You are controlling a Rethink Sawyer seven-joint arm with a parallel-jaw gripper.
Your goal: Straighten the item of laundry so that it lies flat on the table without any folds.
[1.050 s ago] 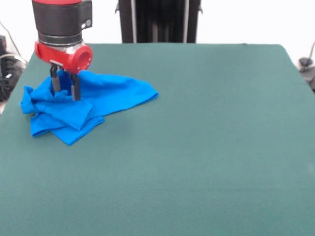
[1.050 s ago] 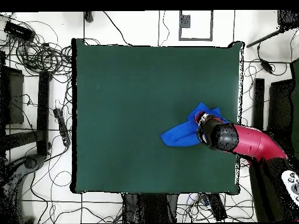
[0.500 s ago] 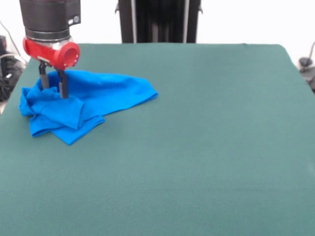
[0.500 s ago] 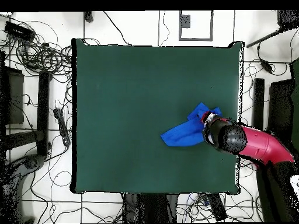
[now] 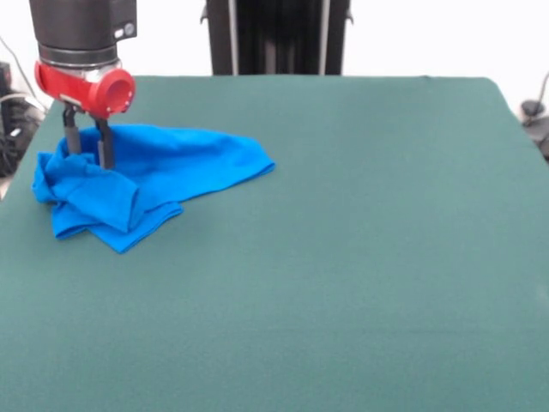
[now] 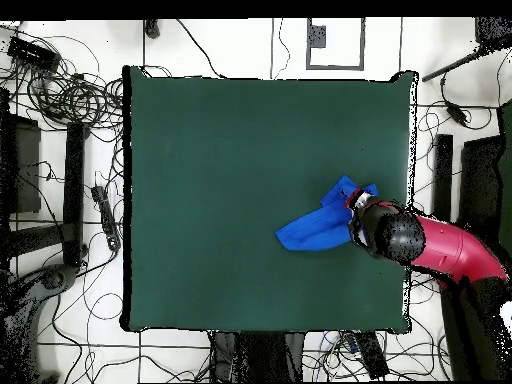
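Observation:
The item of laundry [image 5: 171,167] is a bright blue cloth lying crumpled near the far left corner of the dark green table [image 5: 360,257], with folds bunched at its left end and a smoother flap reaching right. No print shows. My gripper [image 5: 87,156] hangs over the bunched left end, open, its two dark fingers [image 5: 105,148] spread with their tips down at the cloth. From above, the item of laundry [image 6: 315,228] sits near the table's [image 6: 220,160] right edge, and the red arm [image 6: 445,250] covers its right end and hides the gripper.
Cables and stands lie on the floor around the table [image 6: 70,100]. The shirt's bunched end is close to the table's edge [image 5: 21,184]. A dark upright column [image 5: 276,36] stands behind the far edge.
In the front view the gripper has shifted left and slightly up across the shirt, toward the table's edge. The bunched folds under it have shifted a little; the right flap stays put.

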